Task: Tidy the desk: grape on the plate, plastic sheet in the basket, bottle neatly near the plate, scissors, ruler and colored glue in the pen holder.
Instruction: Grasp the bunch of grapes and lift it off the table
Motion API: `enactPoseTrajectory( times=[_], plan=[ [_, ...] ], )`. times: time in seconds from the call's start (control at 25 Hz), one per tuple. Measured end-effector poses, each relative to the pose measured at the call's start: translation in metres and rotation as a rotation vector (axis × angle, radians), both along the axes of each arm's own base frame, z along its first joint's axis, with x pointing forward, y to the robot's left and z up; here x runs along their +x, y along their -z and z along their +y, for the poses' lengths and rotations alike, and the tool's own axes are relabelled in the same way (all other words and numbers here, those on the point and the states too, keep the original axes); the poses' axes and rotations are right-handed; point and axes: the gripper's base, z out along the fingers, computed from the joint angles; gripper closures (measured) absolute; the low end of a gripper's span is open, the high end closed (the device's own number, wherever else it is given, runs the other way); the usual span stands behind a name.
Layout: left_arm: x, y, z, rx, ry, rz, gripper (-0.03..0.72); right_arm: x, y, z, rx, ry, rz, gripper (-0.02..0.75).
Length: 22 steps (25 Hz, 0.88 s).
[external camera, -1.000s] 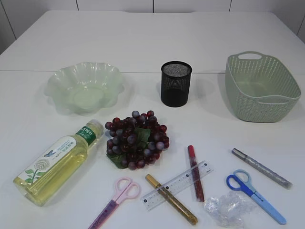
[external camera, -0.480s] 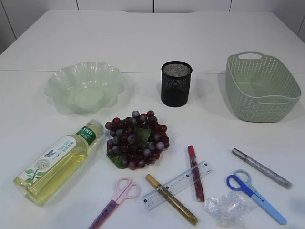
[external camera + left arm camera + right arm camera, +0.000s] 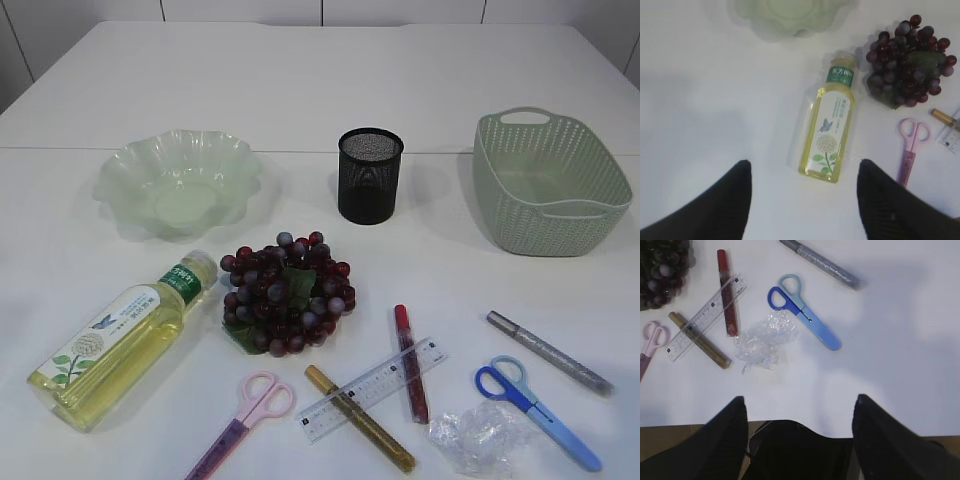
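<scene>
In the exterior view the grape (image 3: pixel 287 292) bunch lies mid-desk in front of the pale green plate (image 3: pixel 178 183). The bottle (image 3: pixel 125 337) lies on its side at the front left. Along the front lie pink scissors (image 3: pixel 243 420), a clear ruler (image 3: pixel 372 388) across gold (image 3: pixel 360 431) and red (image 3: pixel 410 362) colored glue, silver glue (image 3: pixel 548 352), blue scissors (image 3: pixel 537 410) and the crumpled plastic sheet (image 3: pixel 480 437). My left gripper (image 3: pixel 804 162) hangs open above the bottle's (image 3: pixel 832 120) base. My right gripper (image 3: pixel 800 397) is open over the desk's front edge, short of the plastic sheet (image 3: pixel 762 342).
The black mesh pen holder (image 3: pixel 370 175) stands at centre back and the green woven basket (image 3: pixel 548 185) at back right, with nothing showing in either. White desk surface stretches behind them. Neither arm shows in the exterior view.
</scene>
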Motion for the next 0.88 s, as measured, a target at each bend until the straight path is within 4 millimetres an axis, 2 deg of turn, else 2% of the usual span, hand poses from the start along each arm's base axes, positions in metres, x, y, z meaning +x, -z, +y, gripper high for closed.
enactPoseTrajectory(
  times=[0.12,0.28,0.4,0.6,0.68,0.88],
  plan=[
    [0.040,-0.006,-0.012,0.012,0.035,0.032,0.171,0.007,0.001,0.001,0.019,-0.001,0.035,0.225],
    [0.090,-0.005,-0.036,0.028,0.104,0.061,0.160,0.016,0.006,0.003,0.035,-0.001,0.084,0.225],
    [0.121,0.010,-0.064,0.065,0.185,0.101,0.158,0.021,0.009,0.003,0.043,-0.004,0.114,0.225],
    [0.154,0.053,-0.122,0.189,0.334,0.156,0.148,0.023,0.011,0.004,0.035,-0.028,0.130,0.225],
    [0.161,0.077,-0.144,0.235,0.389,0.175,0.143,0.023,0.011,0.004,0.033,-0.032,0.132,0.225],
    [0.168,0.129,-0.185,0.292,0.482,0.220,0.141,0.023,0.011,0.004,0.032,-0.041,0.136,0.225]
  ],
)
